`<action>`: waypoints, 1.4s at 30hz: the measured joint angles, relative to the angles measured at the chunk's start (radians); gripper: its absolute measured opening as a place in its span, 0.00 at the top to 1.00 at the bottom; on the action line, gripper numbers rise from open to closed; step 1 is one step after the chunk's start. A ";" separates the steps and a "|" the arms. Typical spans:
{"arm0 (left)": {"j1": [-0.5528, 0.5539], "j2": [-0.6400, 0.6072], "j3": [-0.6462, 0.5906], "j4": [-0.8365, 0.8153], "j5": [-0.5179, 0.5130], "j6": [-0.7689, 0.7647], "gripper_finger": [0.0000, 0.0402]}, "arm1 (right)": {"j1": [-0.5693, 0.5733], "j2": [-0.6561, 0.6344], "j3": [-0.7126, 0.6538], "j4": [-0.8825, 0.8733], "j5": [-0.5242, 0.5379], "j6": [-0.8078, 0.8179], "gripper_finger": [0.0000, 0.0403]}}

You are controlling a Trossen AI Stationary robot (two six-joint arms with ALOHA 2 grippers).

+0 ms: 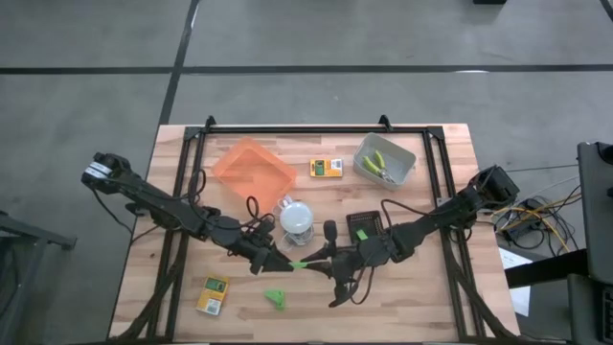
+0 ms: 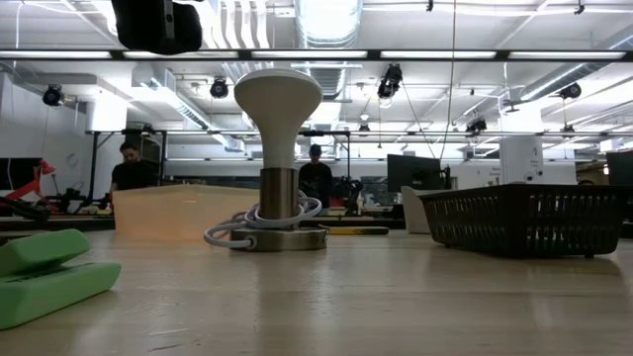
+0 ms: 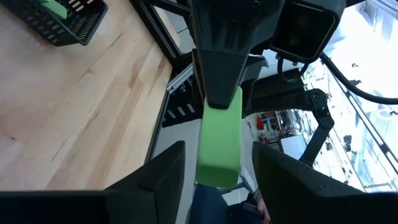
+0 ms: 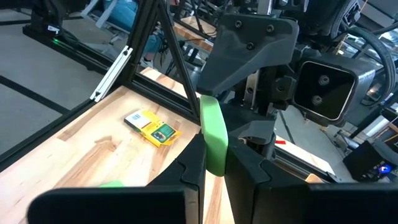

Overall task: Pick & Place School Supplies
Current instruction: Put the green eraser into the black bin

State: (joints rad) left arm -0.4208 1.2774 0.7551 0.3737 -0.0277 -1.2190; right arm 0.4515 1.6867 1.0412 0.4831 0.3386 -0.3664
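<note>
Green block: bright green stubby bar held above the near-centre of the tabletop, between the two arms. Right end effector: clenched on one end of the block, fingers pressed against both flat faces. Left end effector: released, fingers standing apart on either side of the block's other end, a gap showing on each side.

Second green piece: lying on the tabletop near the front edge, left of centre, with bare wood around it.

Yellow-and-green printed box: near-left corner, close to the front edge. A second printed box: far centre, between the orange tray and the grey bin, which holds yellow-green handled tools.

Black mesh basket: just right of centre, a green item inside, close beside the right arm.

White domed lamp: centre, just beyond the arms' meeting point, a coiled cord at its base.

Open room: the near-right quarter of the tabletop is bare wood.
</note>
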 joint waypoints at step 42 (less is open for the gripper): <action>-0.001 -0.281 -0.007 -0.416 -0.001 0.140 0.53 | 0.014 -0.022 0.000 -0.045 0.082 0.093 0.92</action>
State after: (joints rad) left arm -0.4217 0.9959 0.7479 -0.0423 -0.0282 -1.0793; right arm 0.4658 1.6649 1.0412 0.4384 0.4206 -0.2735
